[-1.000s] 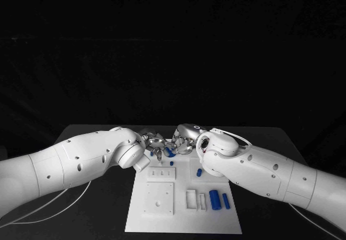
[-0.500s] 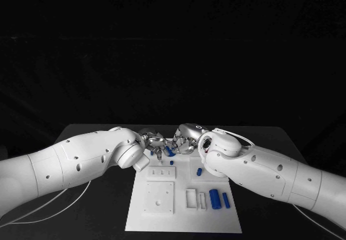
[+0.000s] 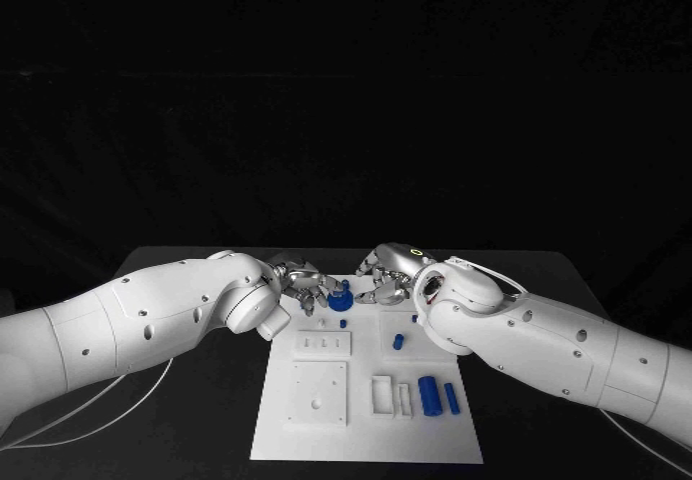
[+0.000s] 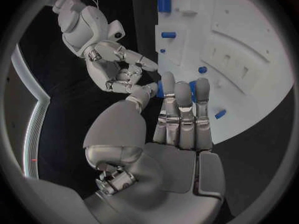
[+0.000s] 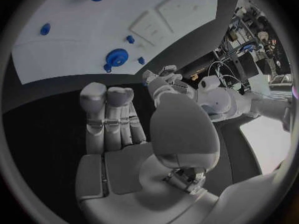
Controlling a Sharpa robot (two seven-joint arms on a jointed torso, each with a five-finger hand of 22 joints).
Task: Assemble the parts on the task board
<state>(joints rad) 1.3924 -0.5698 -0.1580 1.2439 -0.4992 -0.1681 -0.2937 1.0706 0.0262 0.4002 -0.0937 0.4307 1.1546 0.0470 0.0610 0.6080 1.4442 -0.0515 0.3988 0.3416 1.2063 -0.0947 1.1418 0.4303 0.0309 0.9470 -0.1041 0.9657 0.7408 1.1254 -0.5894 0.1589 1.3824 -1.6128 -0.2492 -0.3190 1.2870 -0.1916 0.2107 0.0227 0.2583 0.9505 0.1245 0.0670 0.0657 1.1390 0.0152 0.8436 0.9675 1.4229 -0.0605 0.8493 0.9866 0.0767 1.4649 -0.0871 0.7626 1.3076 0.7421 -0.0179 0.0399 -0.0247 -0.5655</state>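
The left hand (image 3: 303,283) is closed on a blue part; the right hand (image 3: 387,284) hangs released, fingers apart, beside it.

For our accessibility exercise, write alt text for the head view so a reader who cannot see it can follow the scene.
Two white robot arms meet at the far end of a white task board on a black table, left hand and right hand flanking a round blue part. More blue parts lie nearer the camera.

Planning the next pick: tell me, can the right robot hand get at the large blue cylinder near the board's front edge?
Probably yes. The large blue cylinder lies uncovered beside the right arm, nothing on it; the right robot hand holds nothing but would have to pull back.
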